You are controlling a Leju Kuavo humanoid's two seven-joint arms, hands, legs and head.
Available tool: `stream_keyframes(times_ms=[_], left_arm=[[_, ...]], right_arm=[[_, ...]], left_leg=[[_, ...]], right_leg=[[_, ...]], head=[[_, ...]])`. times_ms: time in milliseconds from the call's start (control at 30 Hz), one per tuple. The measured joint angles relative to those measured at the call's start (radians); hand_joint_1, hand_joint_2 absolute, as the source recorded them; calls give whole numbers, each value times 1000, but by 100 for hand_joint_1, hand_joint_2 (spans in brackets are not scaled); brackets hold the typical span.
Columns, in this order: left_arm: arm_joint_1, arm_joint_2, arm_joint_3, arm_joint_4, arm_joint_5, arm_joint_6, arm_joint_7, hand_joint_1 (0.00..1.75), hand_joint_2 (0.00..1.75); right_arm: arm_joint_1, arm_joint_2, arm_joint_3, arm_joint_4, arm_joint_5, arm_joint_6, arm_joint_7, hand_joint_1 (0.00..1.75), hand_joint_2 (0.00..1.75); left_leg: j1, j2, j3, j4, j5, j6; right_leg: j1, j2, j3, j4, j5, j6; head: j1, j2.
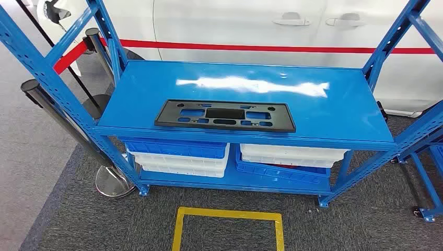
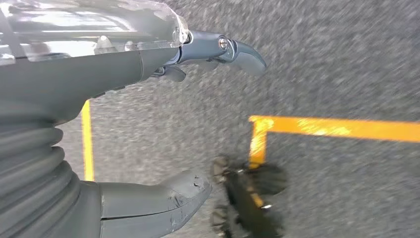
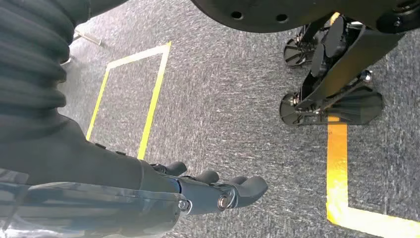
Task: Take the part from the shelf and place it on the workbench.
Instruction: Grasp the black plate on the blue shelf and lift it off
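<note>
Blue steel shelf (image 1: 339,112) stands across the middle of the head view, on dark grey carpet (image 1: 78,214). Behind it runs the white side of a car (image 1: 235,26) with two door handles, a red barrier belt strung in front of it. The top level of the shelf is a glossy blue sheet. On it, near the front edge and a little left of centre, lies the part (image 1: 225,115): a flat black rectangular plate with several cut-out slots, lying level, long side along the shelf front. On the lower level sit stacked white and blue bins (image 1: 177,156) on the left, and more bins (image 1: 290,157) on the right, one blue one tilted. Two dark posts (image 1: 49,107) with a chrome base stand left of the shelf. A yellow tape square (image 1: 228,214) marks the carpet in front of it.

The left wrist view looks down on carpet with yellow tape lines. The left hand (image 2: 148,129) hangs there with its thumb and fingers (image 2: 237,52) apart, holding nothing. The right wrist view shows the right hand (image 3: 198,191) over carpet too, its fingers (image 3: 245,188) stretched out loosely, nothing in them. Both hands are well away from the part.
</note>
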Motion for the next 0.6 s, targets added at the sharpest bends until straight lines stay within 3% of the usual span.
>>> stream_keyframes(times_ms=[133, 267, 400, 600], left_arm=[[-13, -4, 71, 7, -40, 8, -32, 0, 175], [-53, -23, 292, 34, -163, 35, -134, 0, 0], [-70, -33, 398, 46, -223, 51, -186, 0, 0], [-90, -50, 534, 60, -305, 78, -258, 0, 0]], right_arm=[[-10, 2, 14, 12, -32, -27, 7, 0, 175], [-40, 10, 58, 55, -131, -105, 27, 0, 175], [-52, 14, 71, 71, -183, -132, -4, 0, 175], [-67, 20, 83, 93, -252, -148, -137, 0, 175]], left_leg=[[0, 0, 0, 0, 0, 0], [0, 0, 0, 0, 0, 0], [0, 0, 0, 0, 0, 0], [0, 0, 1, 0, 0, 0]], right_leg=[[0, 0, 0, 0, 0, 0], [0, 0, 0, 0, 0, 0], [0, 0, 0, 0, 0, 0], [0, 0, 0, 0, 0, 0]], head=[[0, 0], [0, 0], [0, 0], [0, 0]])
